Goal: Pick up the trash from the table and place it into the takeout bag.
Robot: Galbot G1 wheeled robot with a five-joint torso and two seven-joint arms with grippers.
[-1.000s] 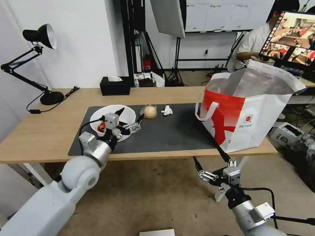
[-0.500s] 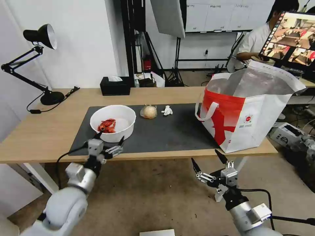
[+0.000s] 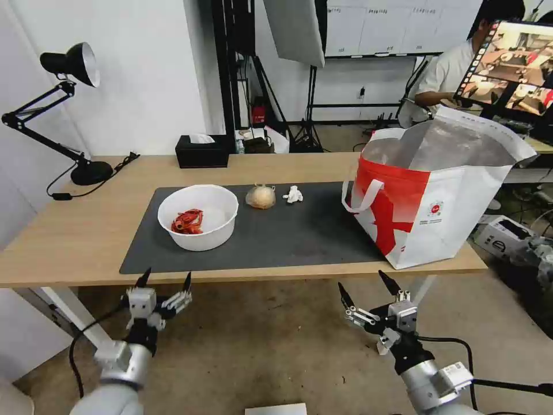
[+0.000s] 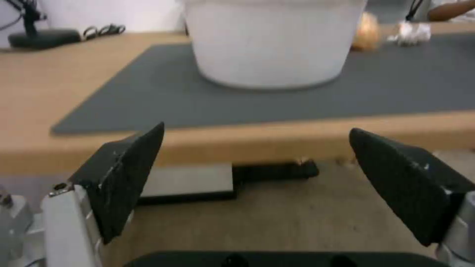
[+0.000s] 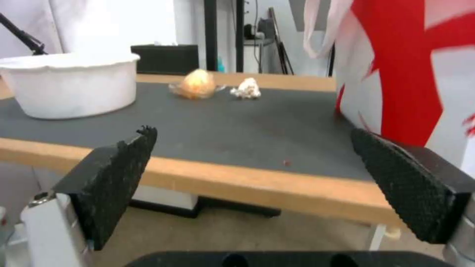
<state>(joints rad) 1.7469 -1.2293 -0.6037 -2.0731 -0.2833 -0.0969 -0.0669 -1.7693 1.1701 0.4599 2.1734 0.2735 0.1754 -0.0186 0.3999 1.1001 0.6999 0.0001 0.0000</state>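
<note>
Nearest, both claws hang just off the table's front edge, over the floor. The left gripper (image 3: 164, 284) has its black fingers spread wide and holds nothing; the right gripper (image 3: 367, 288) is likewise spread and empty, in front of the near right part of the table (image 3: 69, 230).

Up on the table, the dark grey mat (image 3: 288, 236) carries the trash. The white round bowl (image 3: 199, 217) with red scraps (image 3: 187, 221) stands on the mat's left half, up and beyond the left gripper and nearly straight ahead of it in the left wrist view (image 4: 274, 40). That arm looks the nearer one for the bowl. Being round, the bowl has no long axis to line up with; the rim is probably the natural place to pinch.

Farther back, near the mat's far edge, sit the beige ball in clear wrap (image 3: 261, 196) and, just to its right, the small white tissue lump (image 3: 293, 194), apart from each other.

The takeout bag (image 3: 438, 202) stands open at the table's right end, above and beyond the right gripper. Behind all this, a black tissue box (image 3: 202, 151) sits at the far edge.
</note>
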